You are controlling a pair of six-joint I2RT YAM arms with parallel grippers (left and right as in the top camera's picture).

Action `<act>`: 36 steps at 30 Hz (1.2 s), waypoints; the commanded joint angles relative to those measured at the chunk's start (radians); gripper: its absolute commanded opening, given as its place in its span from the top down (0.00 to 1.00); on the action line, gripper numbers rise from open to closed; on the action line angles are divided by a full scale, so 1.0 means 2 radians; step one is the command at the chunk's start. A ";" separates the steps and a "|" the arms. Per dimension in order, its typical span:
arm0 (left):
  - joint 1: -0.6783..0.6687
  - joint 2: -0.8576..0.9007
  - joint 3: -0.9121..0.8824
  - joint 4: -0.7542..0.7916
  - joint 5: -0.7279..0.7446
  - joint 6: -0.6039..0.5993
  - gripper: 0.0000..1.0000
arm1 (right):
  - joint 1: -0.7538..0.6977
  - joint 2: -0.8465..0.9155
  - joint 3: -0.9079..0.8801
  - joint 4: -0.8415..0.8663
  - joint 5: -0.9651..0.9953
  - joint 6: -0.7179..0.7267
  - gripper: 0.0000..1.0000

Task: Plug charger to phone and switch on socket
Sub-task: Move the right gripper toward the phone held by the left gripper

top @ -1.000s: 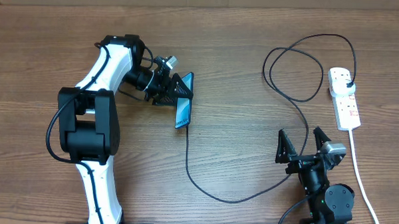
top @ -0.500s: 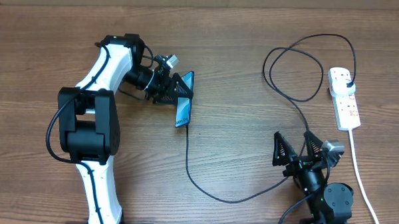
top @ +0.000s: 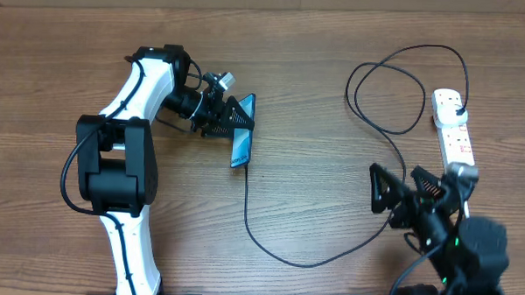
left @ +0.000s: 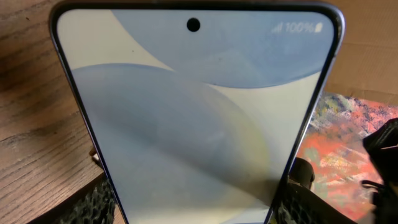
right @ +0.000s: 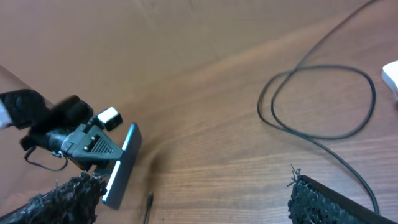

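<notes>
The left gripper [top: 233,118] clamps the phone [top: 240,149] around its middle, apparently steadying it for the charger [top: 304,265] whose tip lies at its lower end, while the right gripper [top: 404,189] hangs wide open and empty beside the cable, near the socket [top: 455,141]

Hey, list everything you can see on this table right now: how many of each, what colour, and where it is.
table: one, brown wood, under everything.
phone: one, blue screen, left of centre, in the left tool.
charger: one, black cable, from the phone's lower end, looping right to a plug in the socket.
socket: one, white with red markings, right edge.
left arm: one, white and black, left side.
right arm: one, black, bottom right.
left tool: one, black, shut on the phone.
right tool: one, black, open, empty, left of the socket.
</notes>
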 commanded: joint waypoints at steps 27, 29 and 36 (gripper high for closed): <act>-0.005 0.004 0.007 0.000 0.023 0.019 0.42 | 0.056 0.438 0.227 -0.129 -0.222 0.002 0.24; -0.008 0.004 0.007 0.000 0.023 0.019 0.41 | 0.082 0.454 0.227 -0.120 -0.198 0.003 0.23; -0.019 0.004 0.007 0.001 0.023 0.019 0.41 | 0.167 0.517 0.227 -0.037 -0.130 0.066 0.23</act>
